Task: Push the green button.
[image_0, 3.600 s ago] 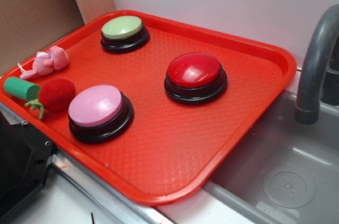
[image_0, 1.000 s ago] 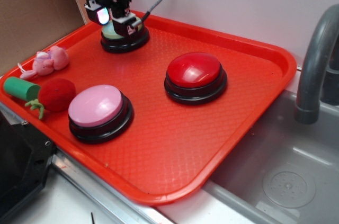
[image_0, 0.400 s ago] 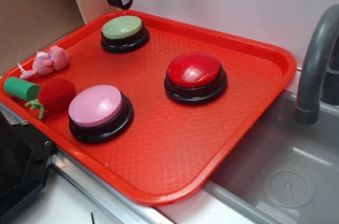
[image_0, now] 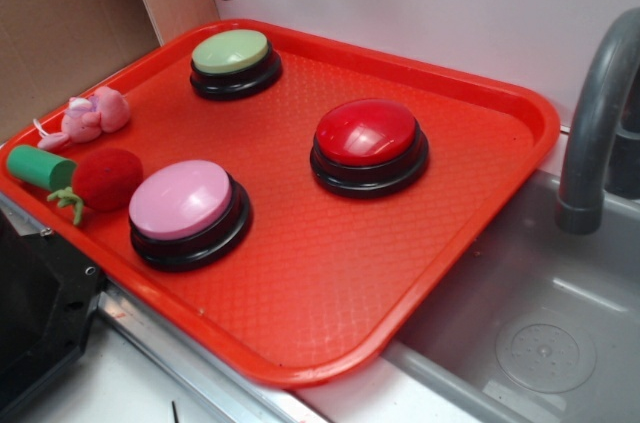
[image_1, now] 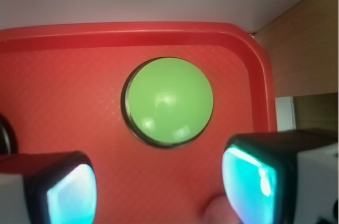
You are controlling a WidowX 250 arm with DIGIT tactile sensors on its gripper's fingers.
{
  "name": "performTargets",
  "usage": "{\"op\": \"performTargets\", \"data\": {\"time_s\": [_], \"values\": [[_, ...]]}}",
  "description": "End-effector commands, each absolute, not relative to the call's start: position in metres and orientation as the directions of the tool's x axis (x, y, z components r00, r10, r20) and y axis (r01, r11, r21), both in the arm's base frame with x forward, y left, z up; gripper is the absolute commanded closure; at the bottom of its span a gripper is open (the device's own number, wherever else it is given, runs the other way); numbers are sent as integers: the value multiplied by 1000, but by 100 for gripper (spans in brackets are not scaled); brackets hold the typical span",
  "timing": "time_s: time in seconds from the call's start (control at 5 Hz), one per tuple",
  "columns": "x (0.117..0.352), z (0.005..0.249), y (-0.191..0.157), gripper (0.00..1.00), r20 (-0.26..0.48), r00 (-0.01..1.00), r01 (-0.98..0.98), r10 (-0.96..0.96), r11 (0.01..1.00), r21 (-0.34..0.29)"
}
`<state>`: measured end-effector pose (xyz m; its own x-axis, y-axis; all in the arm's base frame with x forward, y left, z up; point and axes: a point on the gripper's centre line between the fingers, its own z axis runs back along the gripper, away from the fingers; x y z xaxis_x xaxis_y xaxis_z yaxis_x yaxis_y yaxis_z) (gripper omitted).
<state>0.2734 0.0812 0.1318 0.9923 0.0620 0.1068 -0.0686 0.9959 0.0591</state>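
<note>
Wrist view: the green button (image_1: 169, 100) sits upper centre, a rigid smooth dome, probably best pressed at its crown. The tool (image_1: 159, 181) hangs spread apart and empty.

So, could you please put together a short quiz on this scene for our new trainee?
1. True or false: the fingers touch the round pale-green domed plastic button.
2. Which sits nearest the grey faucet? A) the glossy red domed button B) the pink-topped round button C) the fuzzy red strawberry toy
3. Fill in: all three buttons rest on the red plastic ____.

Key: 1 false, the fingers hang above it, apart; 2 A; 3 tray.
</note>
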Motion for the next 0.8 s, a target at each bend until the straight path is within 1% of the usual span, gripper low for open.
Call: {"op": "performTargets", "data": {"time_s": [0.0, 0.2, 0.6], "values": [[271, 172, 76, 0, 212, 973, -124, 95, 984, 126], [268, 177, 74, 0, 203, 976, -88, 73, 994, 66], [261, 183, 70, 0, 210, 976, -79, 64, 995, 62]]}}
